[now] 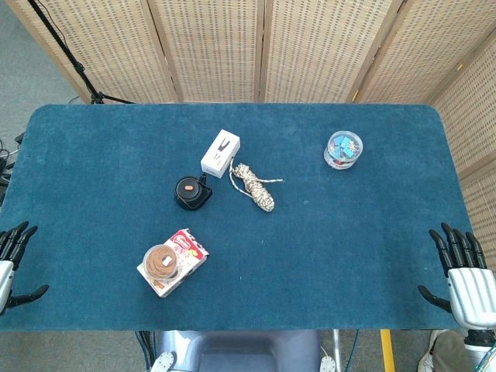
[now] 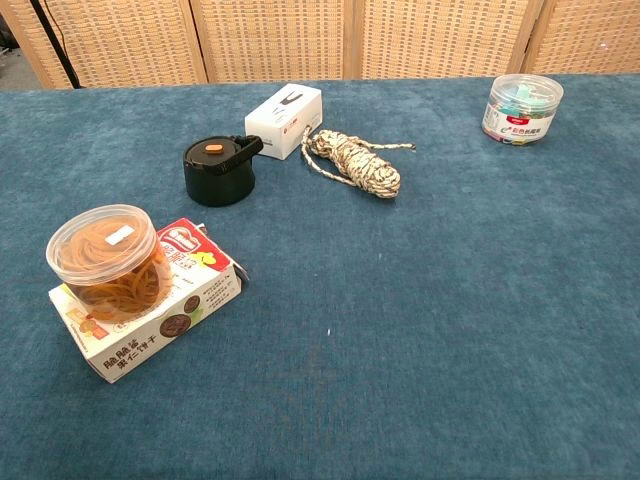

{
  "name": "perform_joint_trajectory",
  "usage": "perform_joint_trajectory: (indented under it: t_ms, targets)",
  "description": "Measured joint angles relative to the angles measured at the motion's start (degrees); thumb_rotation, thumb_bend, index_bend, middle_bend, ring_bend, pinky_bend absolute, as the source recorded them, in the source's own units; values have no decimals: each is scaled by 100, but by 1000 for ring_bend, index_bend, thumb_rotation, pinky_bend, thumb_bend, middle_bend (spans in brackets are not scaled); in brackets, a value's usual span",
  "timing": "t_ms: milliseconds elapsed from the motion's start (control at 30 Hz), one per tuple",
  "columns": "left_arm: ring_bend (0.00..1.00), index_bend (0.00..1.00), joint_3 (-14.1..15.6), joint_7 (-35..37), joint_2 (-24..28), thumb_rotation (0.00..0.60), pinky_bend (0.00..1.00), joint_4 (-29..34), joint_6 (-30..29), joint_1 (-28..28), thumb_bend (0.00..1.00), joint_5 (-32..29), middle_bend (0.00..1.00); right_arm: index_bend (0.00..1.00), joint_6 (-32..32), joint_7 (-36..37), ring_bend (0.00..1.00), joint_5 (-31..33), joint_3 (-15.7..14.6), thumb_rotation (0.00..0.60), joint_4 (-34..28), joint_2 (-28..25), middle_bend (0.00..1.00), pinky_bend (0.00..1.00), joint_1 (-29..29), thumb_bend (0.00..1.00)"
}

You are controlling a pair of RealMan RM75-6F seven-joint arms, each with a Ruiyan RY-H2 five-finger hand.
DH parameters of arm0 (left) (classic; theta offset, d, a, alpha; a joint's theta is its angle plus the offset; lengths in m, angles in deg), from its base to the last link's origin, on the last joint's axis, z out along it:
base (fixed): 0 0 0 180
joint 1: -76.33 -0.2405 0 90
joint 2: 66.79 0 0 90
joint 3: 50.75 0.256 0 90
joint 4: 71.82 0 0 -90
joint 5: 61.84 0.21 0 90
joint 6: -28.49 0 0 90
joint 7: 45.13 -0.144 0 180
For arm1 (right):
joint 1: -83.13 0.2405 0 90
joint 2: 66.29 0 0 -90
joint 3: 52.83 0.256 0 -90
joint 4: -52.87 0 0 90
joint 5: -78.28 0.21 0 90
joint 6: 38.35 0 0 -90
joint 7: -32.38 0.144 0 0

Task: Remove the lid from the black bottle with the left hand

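Note:
The black bottle point(image 1: 192, 193) point(image 2: 218, 171) stands upright left of the table's middle, its black lid with an orange button point(image 1: 189, 187) point(image 2: 213, 149) on top. My left hand point(image 1: 11, 262) hangs at the table's left front edge, fingers spread and holding nothing, far from the bottle. At the right front edge my right hand point(image 1: 463, 271) is also spread and holding nothing. Neither hand shows in the chest view.
A white box point(image 1: 220, 153) point(image 2: 285, 120) and a coil of rope point(image 1: 255, 186) point(image 2: 358, 164) lie just behind and right of the bottle. A clear tub of rubber bands point(image 1: 163, 261) point(image 2: 105, 255) sits on a snack box point(image 2: 160, 310) at front left. A clear jar of clips point(image 1: 342, 149) point(image 2: 523, 108) stands far right.

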Motion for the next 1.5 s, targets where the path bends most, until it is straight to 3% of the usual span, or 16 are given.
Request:
perform_joint_trajectory:
  t_ms: [200,467,733,900,1067,1333,1500]
  targets:
    - [0,0,-14,-67,-42,600,0,-12,-63,-28,139,16,0,0,18,8,0,21,1,600,-2,-5,0,0,0,0]
    - [0,0,7,160,33,600,0,0,117,93,221,124,0,0,-35,97,0,77,42,600,-51,-62,0,0,-23,0]
    - [0,11,-320,-133,288,600,0,525,495,529,273,-80,0,0,133,79,0,261,93,600,-72,-69,0,0,35,0]
    - [0,184,-715,-659,427,600,0,1042,1084,1081,297,-665,0,0,237,41,0,393,136,600,-83,-62,0,0,79,0]
    - [0,300,-1145,-1201,337,600,0,1207,1619,1721,383,-1450,0,0,361,19,0,565,189,600,-60,-42,0,0,130,0]
    - [0,338,-1644,-2016,-231,600,0,969,2374,2806,401,-2922,0,0,586,3,0,844,260,600,14,-5,0,0,220,0]
    - [0,350,-1787,-2495,-1014,600,0,210,2781,3564,400,-3870,0,0,689,49,0,1003,314,600,32,-20,0,0,262,0]
